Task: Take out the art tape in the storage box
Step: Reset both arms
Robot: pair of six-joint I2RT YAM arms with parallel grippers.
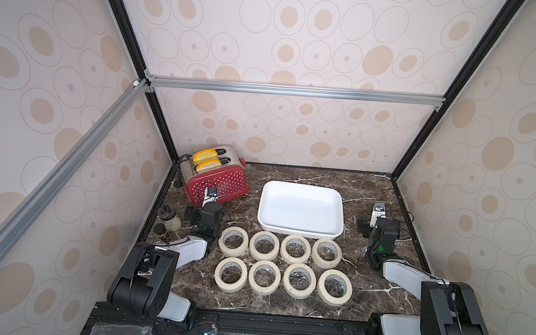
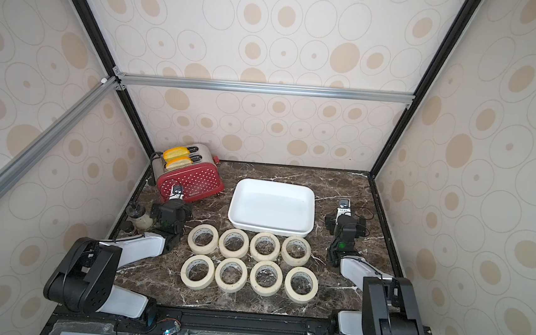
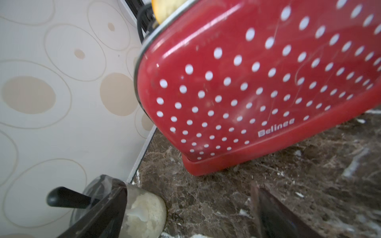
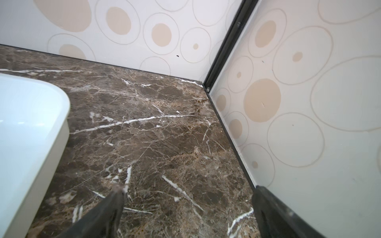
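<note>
I am seeing the box (image 1: 298,228) sitting empty, with all eight tape rolls (image 1: 283,248) lying in two rows on the worktop just in front of it, so I am judging the removal done and nothing is calling for a grasp. My left hand (image 1: 209,195) and right hand (image 1: 378,209) are hanging released and empty. The toaster (image 1: 222,184) and jars (image 1: 171,221) are crowding the left one.

White brand word "Belinee" on red dotted toaster (image 3: 247,82), low on side panel just above base, far left on table. Print on art tape (image 1: 233,241) inner cores too small to read.
</note>
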